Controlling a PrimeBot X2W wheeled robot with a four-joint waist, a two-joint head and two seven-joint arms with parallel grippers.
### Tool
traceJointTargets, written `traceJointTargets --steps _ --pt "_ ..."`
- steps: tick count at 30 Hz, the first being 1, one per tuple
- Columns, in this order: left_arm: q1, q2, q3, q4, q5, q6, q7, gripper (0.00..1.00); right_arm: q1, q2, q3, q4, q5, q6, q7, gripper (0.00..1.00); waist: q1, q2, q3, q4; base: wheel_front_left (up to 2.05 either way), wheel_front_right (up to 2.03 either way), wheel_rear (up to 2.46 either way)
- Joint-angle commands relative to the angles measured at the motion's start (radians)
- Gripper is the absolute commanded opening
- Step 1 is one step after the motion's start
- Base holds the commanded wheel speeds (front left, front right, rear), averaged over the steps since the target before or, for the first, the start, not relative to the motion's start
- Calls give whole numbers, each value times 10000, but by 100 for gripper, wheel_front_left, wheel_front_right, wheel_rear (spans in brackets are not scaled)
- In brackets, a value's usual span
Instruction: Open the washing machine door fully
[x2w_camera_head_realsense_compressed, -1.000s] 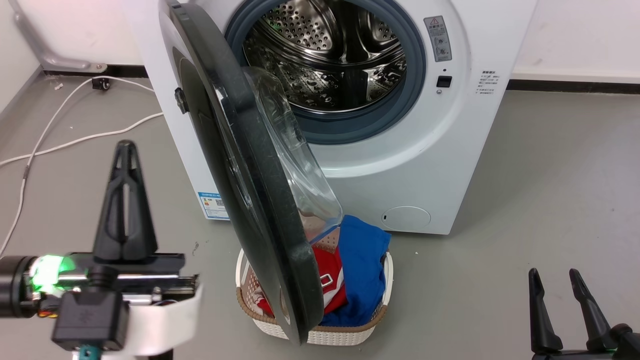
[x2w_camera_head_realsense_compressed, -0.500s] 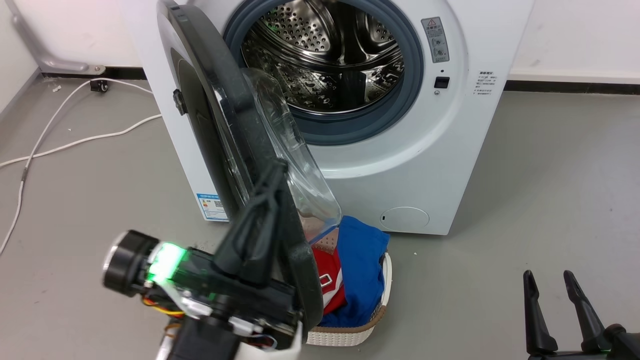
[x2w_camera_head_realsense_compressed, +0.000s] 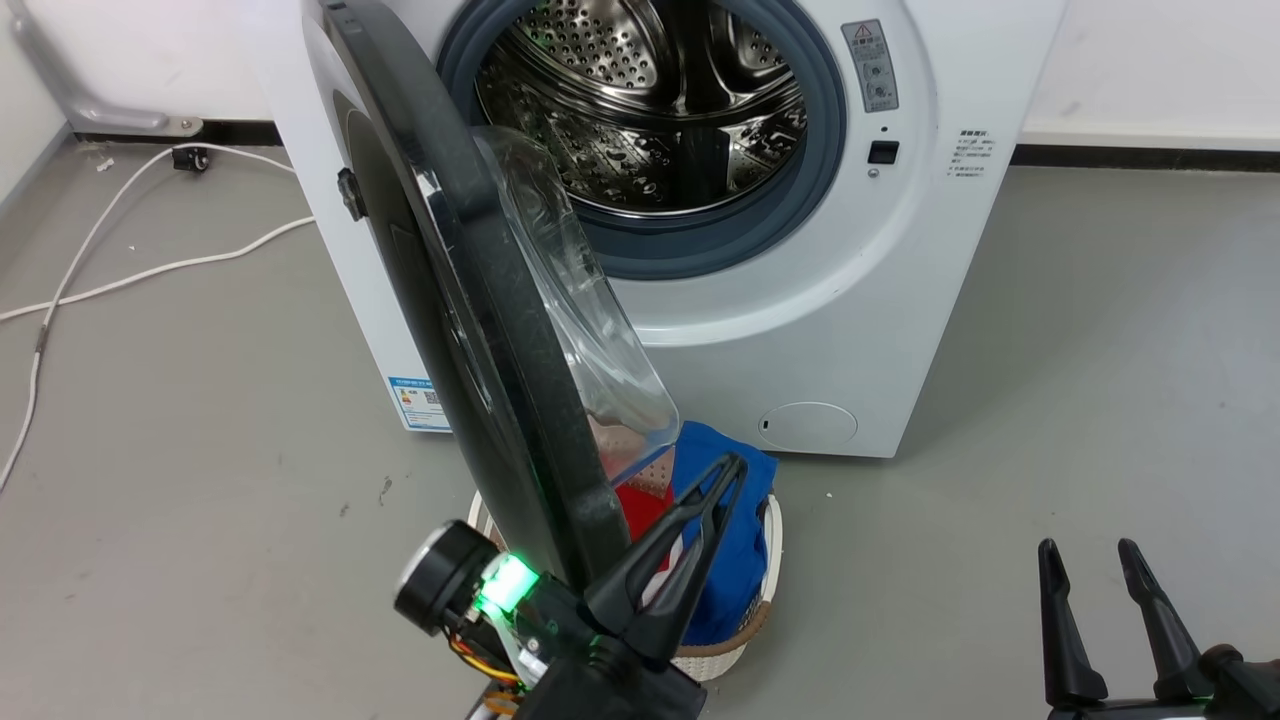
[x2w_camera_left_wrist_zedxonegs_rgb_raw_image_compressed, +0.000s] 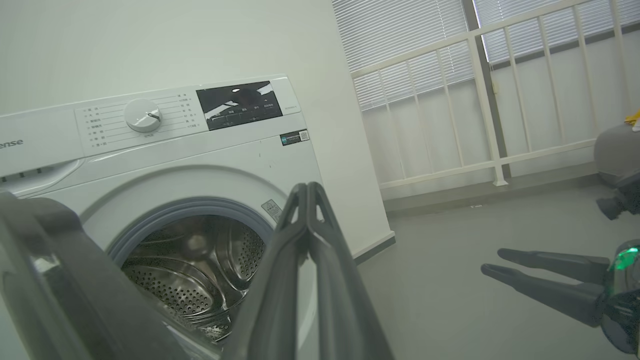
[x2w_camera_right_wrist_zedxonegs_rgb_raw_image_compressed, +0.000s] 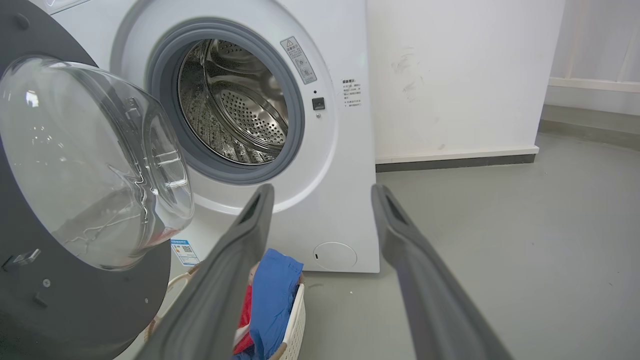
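Note:
The washing machine door (x2w_camera_head_realsense_compressed: 488, 300) stands partly open, hinged on the left and seen edge-on, its clear glass bowl (x2w_camera_head_realsense_compressed: 575, 300) facing the steel drum (x2w_camera_head_realsense_compressed: 650, 100). My left gripper (x2w_camera_head_realsense_compressed: 733, 463) is shut on nothing. It sits low, just right of the door's lower edge on the bowl side, and I cannot tell whether it touches the door. In the left wrist view its closed tips (x2w_camera_left_wrist_zedxonegs_rgb_raw_image_compressed: 306, 186) point at the machine front. My right gripper (x2w_camera_head_realsense_compressed: 1087, 550) is open near the floor at the lower right, well clear of the door (x2w_camera_right_wrist_zedxonegs_rgb_raw_image_compressed: 75, 300).
A white laundry basket (x2w_camera_head_realsense_compressed: 715, 662) holding blue cloth (x2w_camera_head_realsense_compressed: 740, 530) and red cloth sits on the floor below the door. White cables (x2w_camera_head_realsense_compressed: 150, 270) trail over the grey floor to the left. A white railing (x2w_camera_left_wrist_zedxonegs_rgb_raw_image_compressed: 480, 100) stands to the right of the machine.
My left gripper swung from the door's outer left side, across its lower edge, to the bowl side on the right. The door's angle looks about the same. The right gripper stayed still.

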Motion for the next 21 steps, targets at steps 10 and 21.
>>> traceJointTargets --steps 10,21 --pt "357 -48 -240 1937 -503 64 -24 0 -273 20 34 31 -61 0 -18 100 0 -1 355 -54 0 0 0" --pt "528 -214 90 3394 -973 276 -25 0 -409 20 -21 98 -79 0 -18 100 0 -1 540 109 0 0 0"
